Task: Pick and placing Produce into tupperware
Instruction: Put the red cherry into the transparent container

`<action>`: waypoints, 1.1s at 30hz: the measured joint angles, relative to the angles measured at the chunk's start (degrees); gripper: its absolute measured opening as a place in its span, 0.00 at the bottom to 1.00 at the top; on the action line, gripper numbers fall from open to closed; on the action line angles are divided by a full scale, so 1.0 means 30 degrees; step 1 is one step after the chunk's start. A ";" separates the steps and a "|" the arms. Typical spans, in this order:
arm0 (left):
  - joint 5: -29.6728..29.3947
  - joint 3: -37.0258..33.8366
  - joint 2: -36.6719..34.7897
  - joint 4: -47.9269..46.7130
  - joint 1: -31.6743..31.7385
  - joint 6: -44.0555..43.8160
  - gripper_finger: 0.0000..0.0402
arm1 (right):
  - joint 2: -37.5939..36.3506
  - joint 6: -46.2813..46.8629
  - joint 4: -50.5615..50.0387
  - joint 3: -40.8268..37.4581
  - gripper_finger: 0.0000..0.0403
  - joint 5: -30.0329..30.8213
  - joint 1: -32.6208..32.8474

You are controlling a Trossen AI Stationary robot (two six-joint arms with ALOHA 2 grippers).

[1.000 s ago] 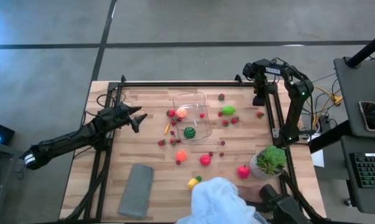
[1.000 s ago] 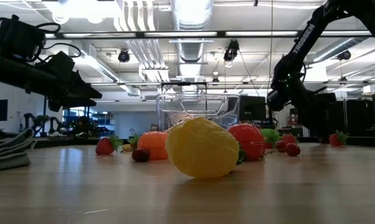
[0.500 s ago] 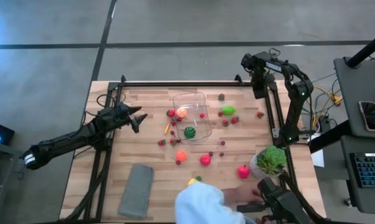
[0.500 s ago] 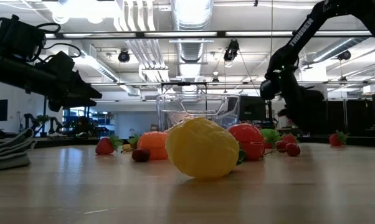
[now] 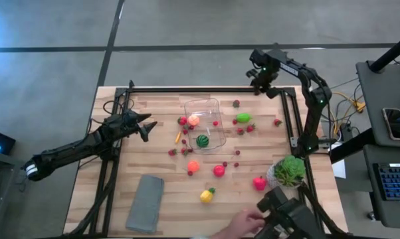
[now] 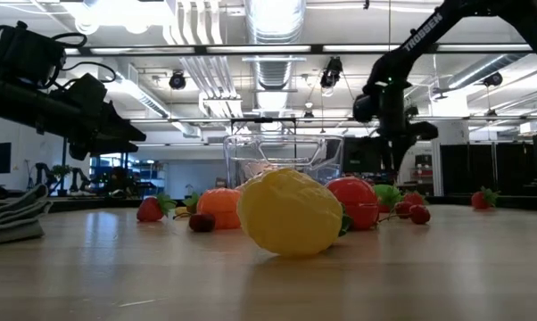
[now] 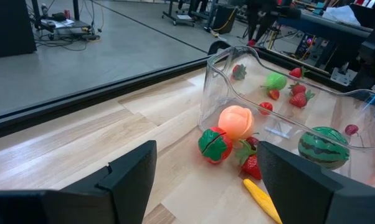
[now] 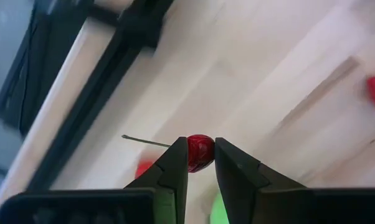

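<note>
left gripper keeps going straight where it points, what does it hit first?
Likely the red-green fruit and strawberry beside the tupperware wall, dead ahead of the open left gripper. Depth is uncertain.

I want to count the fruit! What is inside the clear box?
Inside the clear box lie a striped green watermelon, a peach-coloured fruit and a tiny red berry. Nothing covers the inside from above.

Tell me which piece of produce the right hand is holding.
The small dark-red berry, pinched between the right hand fingers above the table; all other produce lies on the table or in the tupperware.
</note>
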 joint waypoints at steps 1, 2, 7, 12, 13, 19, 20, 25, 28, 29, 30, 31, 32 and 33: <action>-0.0001 0.0000 0.0000 0.0004 -0.0001 0.0001 0.65 | 0.0000 -0.0415 0.0150 0.0143 0.17 -0.0351 0.0248; -0.0001 0.0000 0.0000 0.0000 0.0002 -0.0006 0.65 | 0.0000 -0.0889 0.0240 0.0304 0.17 -0.0718 0.0510; -0.0053 0.0000 0.0000 0.0000 -0.0001 -0.0003 0.65 | 0.0000 -0.3273 0.0419 0.1119 0.17 -0.1332 0.2159; -0.0067 0.0000 0.0000 0.0007 0.0006 0.0001 0.65 | 0.0000 -0.3735 0.0546 0.2312 0.17 -0.1561 0.4202; -0.0061 0.0000 0.0000 0.0000 0.0006 0.0001 0.65 | 0.0000 -0.3735 0.0540 0.2623 0.17 -0.1754 0.4600; -0.0056 0.0000 0.0000 0.0003 0.0002 -0.0002 0.65 | 0.0000 -0.3742 0.0603 0.4486 0.17 -0.1793 0.6865; -0.0052 0.0000 0.0000 0.0000 -0.0001 -0.0002 0.65 | 0.0000 -0.3741 0.0670 0.4810 0.17 -0.1786 0.7244; -0.0045 0.0000 0.0000 0.0003 0.0002 0.0001 0.65 | 0.0000 -0.3730 0.1746 0.6008 0.17 -0.1328 0.9002; -0.0035 0.0000 0.0000 0.0006 -0.0001 0.0001 0.65 | 0.0024 -0.3737 0.3367 0.6024 0.17 -0.0360 1.0118; 0.0034 0.0000 0.0000 0.0000 -0.0001 -0.0006 0.65 | 0.0029 -0.3729 0.4073 0.5892 0.17 0.0115 1.0508; 0.0028 0.0000 0.0000 0.0001 0.0000 -0.0006 0.65 | 0.0029 -0.3728 0.4633 0.5711 0.17 0.0614 1.0880; 0.0028 0.0000 0.0000 0.0005 0.0001 -0.0001 0.65 | 0.0029 -0.3735 0.5078 0.5486 0.17 0.1145 1.1232; 0.0028 0.0000 0.0000 0.0000 0.0003 -0.0006 0.65 | 0.0029 -0.3733 0.5459 0.5244 0.17 0.1649 1.1578; 0.0028 0.0000 0.0000 0.0007 -0.0001 -0.0002 0.65 | 0.0029 -0.3727 0.5717 0.4972 0.17 0.2137 1.1872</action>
